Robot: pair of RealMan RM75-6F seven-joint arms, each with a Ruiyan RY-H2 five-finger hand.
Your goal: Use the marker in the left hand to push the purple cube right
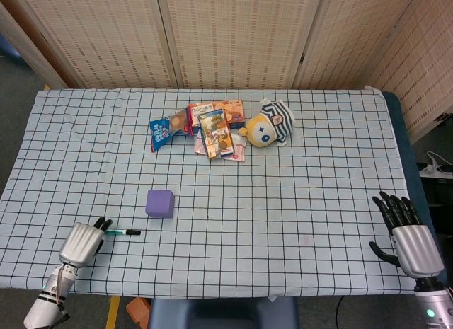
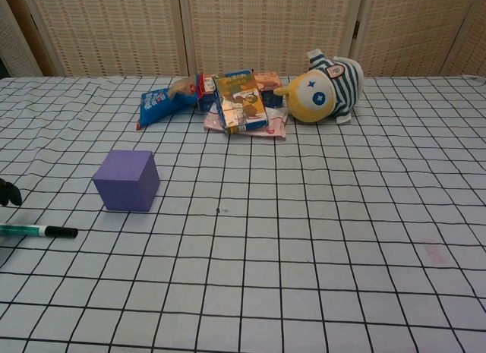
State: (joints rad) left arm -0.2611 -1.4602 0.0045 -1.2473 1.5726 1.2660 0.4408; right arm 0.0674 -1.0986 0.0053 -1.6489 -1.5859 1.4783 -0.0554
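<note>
A table covered in a white cloth with a black grid fills the frame, with woven tan screens behind it. At the lower left, the left hand hovers over the green end of the marker, which lies flat on the cloth; whether its fingers touch it I cannot tell. The purple cube sits just up and right of the marker's black tip. At upper centre lie snack packets and a striped plush toy. At the lower right, the right hand holds nothing, fingers spread.
</note>
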